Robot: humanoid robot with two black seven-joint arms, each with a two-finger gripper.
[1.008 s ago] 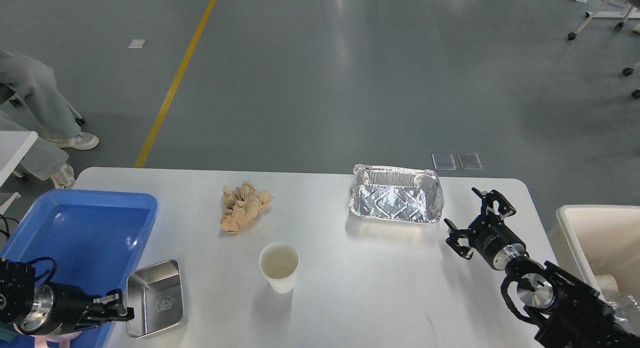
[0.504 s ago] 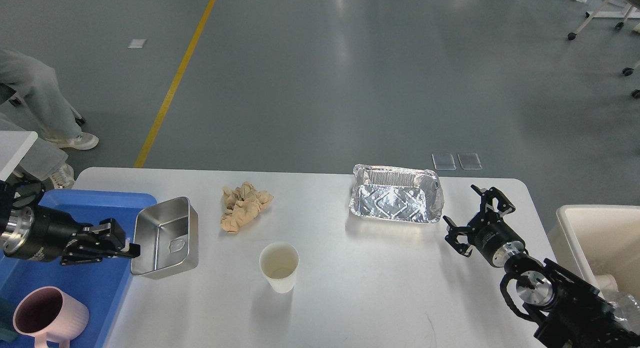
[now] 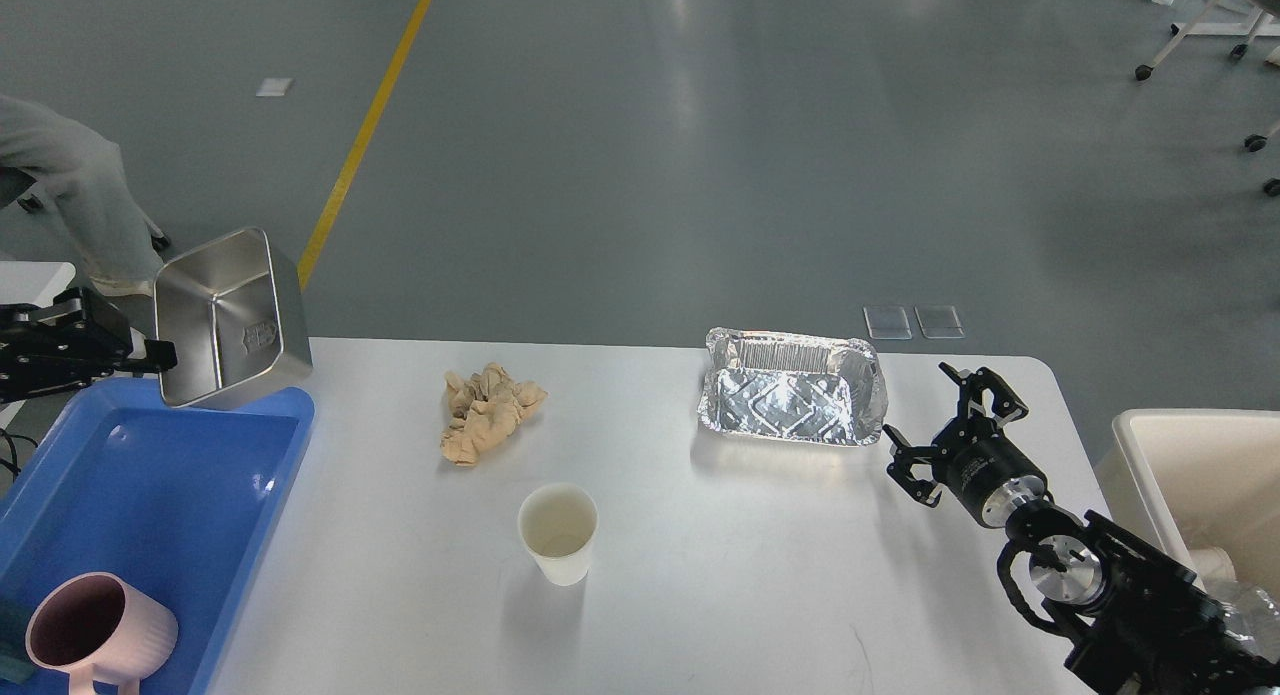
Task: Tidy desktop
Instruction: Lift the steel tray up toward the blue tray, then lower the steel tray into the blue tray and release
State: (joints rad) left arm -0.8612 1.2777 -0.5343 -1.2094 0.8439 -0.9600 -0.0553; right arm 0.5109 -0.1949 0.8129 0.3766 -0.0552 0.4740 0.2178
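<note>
Seen from the robot's head, the desktop fills the lower half of the view, its far edge running across the middle and its near part reaching the bottom edge. The tidying looks partly done: a pink mug already stands in the near corner of the blue tray at the left edge, and a steel container hangs in the air over the tray's far corner, tipped so its open side faces the camera. Left on the white surface are a crumpled brown paper wad toward the far left, a white paper cup nearer the front and upright, and a foil tray at the far right; each sits well apart from the others. By this reckoning three items remain to be cleared, and the steel container has yet to be set down. The left gripper comes in slanting down from the left edge, raised above the tray, its jaws clamped on the container's left rim. The right gripper reaches up from the lower right corner and hovers low over the desktop just beside the foil tray's right end, jaws spread apart and holding nothing. A cream bin stands off the table's right side, with some pale refuse visible inside it.
</note>
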